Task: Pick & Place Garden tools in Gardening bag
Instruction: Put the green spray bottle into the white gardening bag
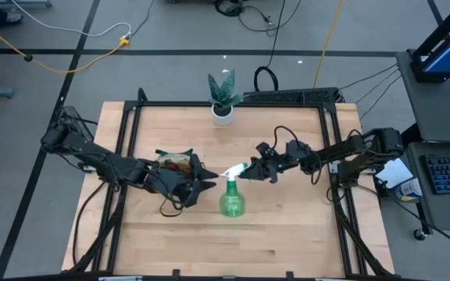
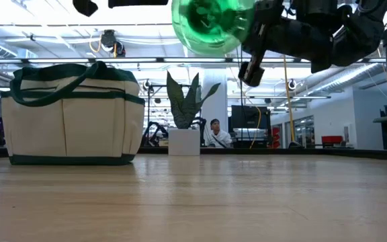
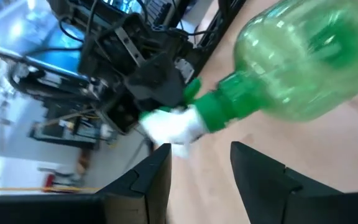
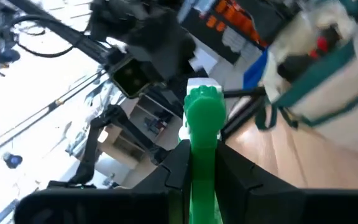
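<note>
A green see-through spray bottle [image 1: 232, 201] with a white and green spray head is lifted well above the table; the low view shows its round base [image 2: 210, 23] facing the near edge. My right gripper [image 1: 246, 169] is shut on the spray head. The cream gardening bag [image 2: 72, 114] with dark green trim stands on its base on the table at the left, with tools inside [image 1: 176, 162]. My left gripper [image 3: 201, 174] is open and empty beside the bag [image 1: 180, 168], its fingers pointing toward the bottle's head [image 3: 179, 124]. My right gripper pinches the bottle's spray head [image 4: 204, 134] between its two fingers, the green part standing up out of the gap. The fingers come about level from the table's right. The bottle is clear of the table, lying about level, its body [image 1: 233, 204] toward the near edge.
A green plant in a white pot [image 1: 223, 97] stands at the far edge. Bare wooden table top [image 1: 287, 234] lies along the near side and the right. People and equipment show in the room beyond the table [image 2: 215, 131].
</note>
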`<state>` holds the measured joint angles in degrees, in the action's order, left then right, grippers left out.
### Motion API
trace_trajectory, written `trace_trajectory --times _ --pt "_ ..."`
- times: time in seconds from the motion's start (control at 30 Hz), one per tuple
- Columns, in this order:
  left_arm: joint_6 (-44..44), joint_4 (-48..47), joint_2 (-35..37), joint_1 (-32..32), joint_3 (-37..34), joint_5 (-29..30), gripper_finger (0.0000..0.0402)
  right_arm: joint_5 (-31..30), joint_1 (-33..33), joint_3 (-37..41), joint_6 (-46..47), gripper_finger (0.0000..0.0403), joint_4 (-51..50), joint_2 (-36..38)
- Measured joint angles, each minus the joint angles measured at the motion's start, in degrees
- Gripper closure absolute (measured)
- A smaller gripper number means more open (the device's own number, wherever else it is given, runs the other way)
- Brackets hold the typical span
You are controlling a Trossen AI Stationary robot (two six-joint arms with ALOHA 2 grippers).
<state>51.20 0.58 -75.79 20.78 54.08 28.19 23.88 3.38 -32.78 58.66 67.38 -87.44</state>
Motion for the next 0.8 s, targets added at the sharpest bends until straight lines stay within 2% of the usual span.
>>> trace_trajectory --times 0.33,0.6,0.8 --pt "14.19 1.27 0.00 -0.03 0.00 0.37 0.0231 -1.54 -0.08 -0.45 11.10 0.0364 0.95 -0.01" --pt "22.88 2.53 0.00 -1.22 0.00 0.07 0.0231 -1.40 -1.27 -0.45 11.45 0.0364 1.75 0.00" --pt "25.43 2.90 -0.17 -3.12 0.00 -4.41 0.0232 -2.85 -2.84 -0.45 11.10 0.0364 1.53 0.00"
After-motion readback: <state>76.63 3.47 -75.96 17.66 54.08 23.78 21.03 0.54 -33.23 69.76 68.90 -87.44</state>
